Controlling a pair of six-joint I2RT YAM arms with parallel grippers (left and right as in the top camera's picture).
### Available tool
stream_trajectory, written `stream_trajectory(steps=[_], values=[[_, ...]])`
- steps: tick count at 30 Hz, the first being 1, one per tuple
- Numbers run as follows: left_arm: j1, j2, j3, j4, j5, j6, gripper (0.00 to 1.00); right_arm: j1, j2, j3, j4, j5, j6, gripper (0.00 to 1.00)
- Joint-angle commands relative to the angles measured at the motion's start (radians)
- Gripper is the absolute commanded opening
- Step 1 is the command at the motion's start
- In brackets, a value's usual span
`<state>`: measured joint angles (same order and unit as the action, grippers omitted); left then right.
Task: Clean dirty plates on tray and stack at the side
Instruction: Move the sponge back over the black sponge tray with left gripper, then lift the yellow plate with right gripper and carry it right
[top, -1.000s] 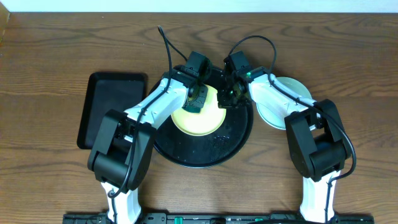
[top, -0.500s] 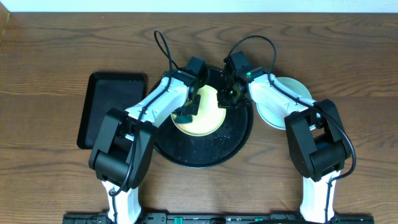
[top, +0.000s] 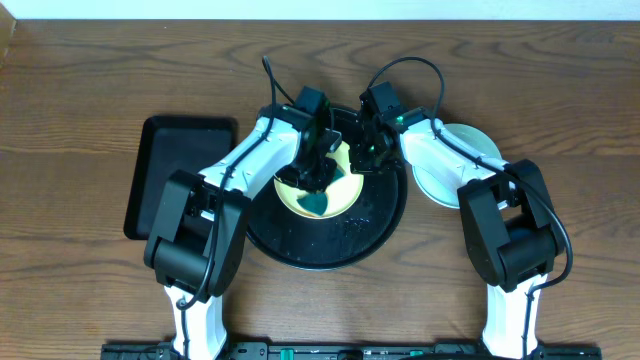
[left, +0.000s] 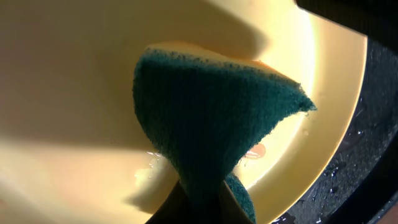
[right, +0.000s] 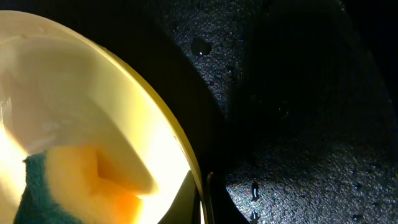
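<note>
While your left gripper (top: 318, 180) pinches the green sponge (top: 318, 204) on the yellow plate (top: 346, 188) in the round tray (top: 300, 250), the right gripper (top: 370, 152) at the rim is closed; its arm overlaps the pale mint plate (top: 468, 136).

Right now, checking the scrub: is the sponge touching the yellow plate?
Touching. Left wrist view shows the sponge pressed, bent, against the yellow plate.

No legible text or markings
</note>
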<state>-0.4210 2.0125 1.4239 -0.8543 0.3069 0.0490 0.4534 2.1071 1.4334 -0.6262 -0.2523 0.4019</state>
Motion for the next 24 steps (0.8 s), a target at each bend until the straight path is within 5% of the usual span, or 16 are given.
stream_trajectory(steps=[1,14,24], values=[[0.051,0.01,0.092,-0.03,-0.088,-0.056,0.07,0.006,0.043,-0.036,-0.017,0.045,0.009,0.01],[0.296,-0.126,0.257,-0.148,-0.143,-0.19,0.08,0.014,-0.006,-0.032,-0.014,0.048,-0.056,0.01],[0.333,-0.133,0.253,-0.164,-0.145,-0.188,0.08,0.126,-0.265,-0.032,-0.061,0.452,-0.085,0.01]])
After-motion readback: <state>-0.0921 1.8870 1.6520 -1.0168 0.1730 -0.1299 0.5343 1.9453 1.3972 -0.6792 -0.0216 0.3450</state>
